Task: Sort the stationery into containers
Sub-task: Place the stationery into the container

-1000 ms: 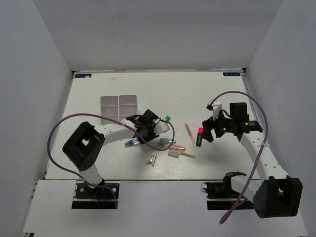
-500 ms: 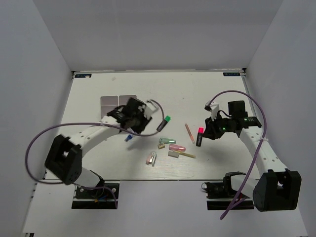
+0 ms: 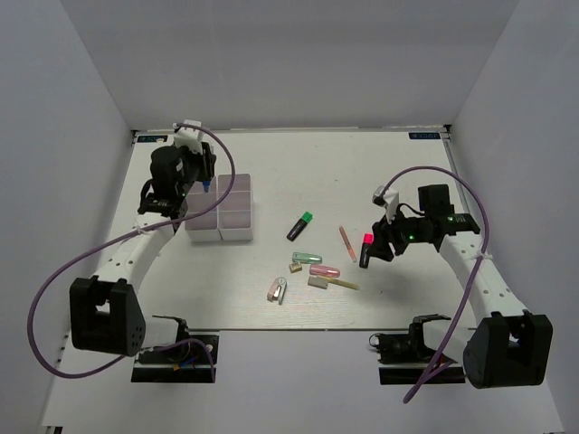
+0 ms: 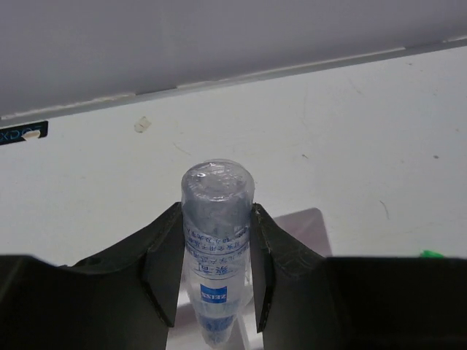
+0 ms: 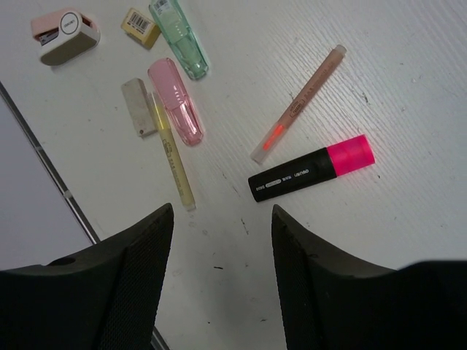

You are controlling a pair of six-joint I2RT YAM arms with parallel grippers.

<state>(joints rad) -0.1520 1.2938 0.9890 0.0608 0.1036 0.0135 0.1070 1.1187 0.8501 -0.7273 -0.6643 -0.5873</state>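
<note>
Stationery (image 3: pixel 306 259) lies loose mid-table in the overhead view, well apart from the containers (image 3: pixel 237 232) at the far left. It includes a green-capped highlighter (image 3: pixel 300 226), a thin pink pencil (image 3: pixel 347 242) and a cluster of pastel pieces (image 3: pixel 324 270) nearer the arms. The left gripper (image 3: pixel 201 181) hangs above the far end of the containers with a blue-tipped item, apparently positioned to drop it into a compartment. The right gripper (image 3: pixel 376 246) hovers over a pink-capped highlighter (image 3: pixel 365 256), probably its next pick.

From the left wrist, both fingers (image 4: pixel 164 270) press the sides of a clear tube (image 4: pixel 215 219) with a blue label, clamped lengthwise between the jaws. A pale wall of the containers shows beneath.

From the right wrist, the jaws stand moderately apart and hold nothing. The pink-capped highlighter lies flat on the table (image 5: pixel 408 87) just beyond the fingertips, beside the pencil and untouched.
</note>
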